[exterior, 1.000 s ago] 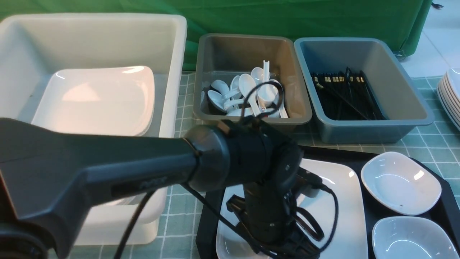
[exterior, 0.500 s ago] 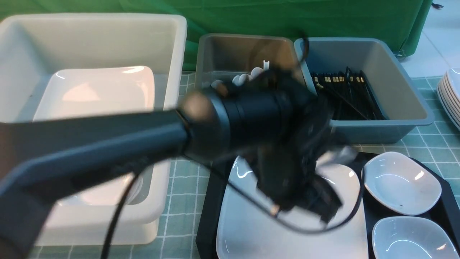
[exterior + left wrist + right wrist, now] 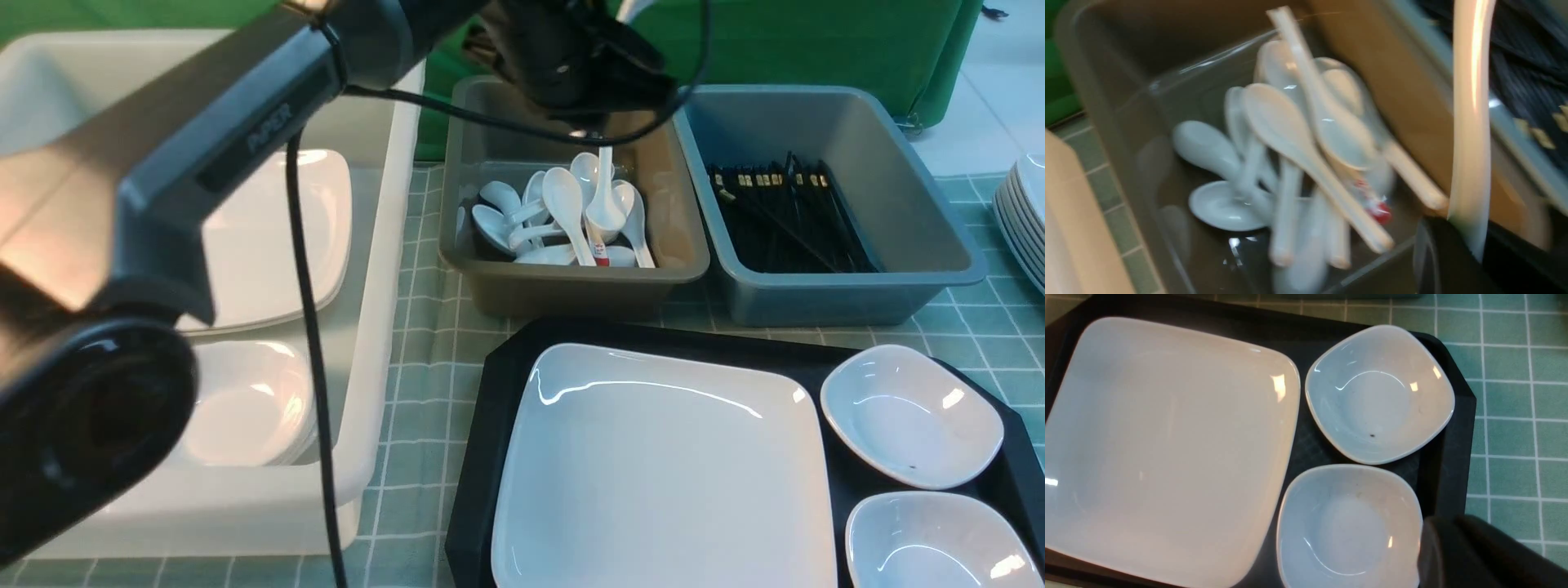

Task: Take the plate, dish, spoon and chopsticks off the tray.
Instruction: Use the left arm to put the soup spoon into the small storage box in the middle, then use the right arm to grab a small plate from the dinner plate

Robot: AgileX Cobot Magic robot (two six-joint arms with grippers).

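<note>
White plate (image 3: 661, 474) and two white dishes (image 3: 910, 416) on a black tray (image 3: 482, 457), lower right. Pale green cloth (image 3: 424, 392) with a white grid. Upper centre, a grey tub (image 3: 571, 294) of white spoons (image 3: 563, 204); right of it, a blue-grey tub (image 3: 816, 306) of black chopsticks (image 3: 784, 224) with gold marks. Cream bin (image 3: 375, 245) at left, green backdrop (image 3: 816, 41), dark grey arm (image 3: 204, 139). One white spoon (image 3: 1470, 122) close to the left wrist camera
</note>
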